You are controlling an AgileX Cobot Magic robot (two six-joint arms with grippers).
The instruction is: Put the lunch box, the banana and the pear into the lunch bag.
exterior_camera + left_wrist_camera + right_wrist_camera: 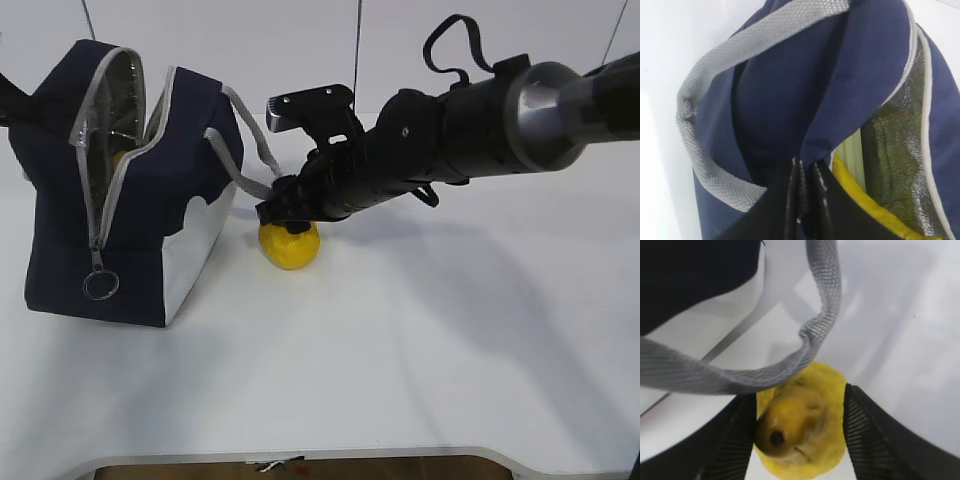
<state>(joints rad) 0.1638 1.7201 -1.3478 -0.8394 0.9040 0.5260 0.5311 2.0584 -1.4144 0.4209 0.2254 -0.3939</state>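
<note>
R gripper (797,432): jaws straddle lumpy yellow pear (289,245) on white surface (420,350), pads at its sides. L gripper (807,195): jaws closed, pinching rim of navy fabric lunch bag (130,190).

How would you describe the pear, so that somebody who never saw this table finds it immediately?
Find the big navy lunch bag standing open on the white table. Just right of its white side panel, under a drooping grey handle, the pear sits between the right gripper fingers. It is the only round, lumpy yellow fruit outside the bag.
</note>
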